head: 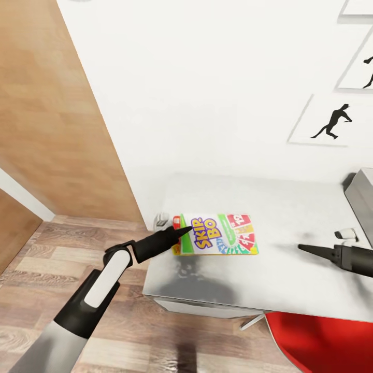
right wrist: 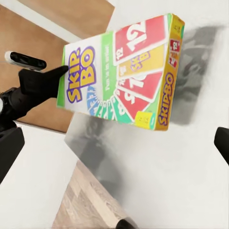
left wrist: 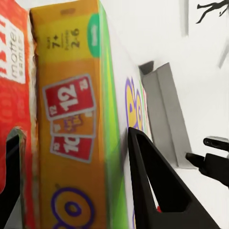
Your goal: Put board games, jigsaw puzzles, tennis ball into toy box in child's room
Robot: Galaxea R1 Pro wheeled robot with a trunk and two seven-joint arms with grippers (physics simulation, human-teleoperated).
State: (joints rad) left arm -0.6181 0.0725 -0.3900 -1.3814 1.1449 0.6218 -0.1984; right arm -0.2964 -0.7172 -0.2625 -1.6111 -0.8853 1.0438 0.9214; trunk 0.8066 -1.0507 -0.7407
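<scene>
Table [head: 290, 217] against white wall [head: 207, 93], wood floor [head: 67, 248] beside.

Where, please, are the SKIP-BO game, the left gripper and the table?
SKIP-BO game [head: 220, 234], head view, printed lid.
Left gripper [head: 186, 229], head view, fingertips at the box's end.
Table [head: 290, 217], head view, pale grey top.

The SKIP-BO box [head: 216, 234] is above the table [head: 290, 207], between both hands.

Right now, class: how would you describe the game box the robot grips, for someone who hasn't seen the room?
Find the pale grey table against the white wall. At its left end, the left gripper holds the SKIP-BO box, bright with red numbered cards.
</scene>
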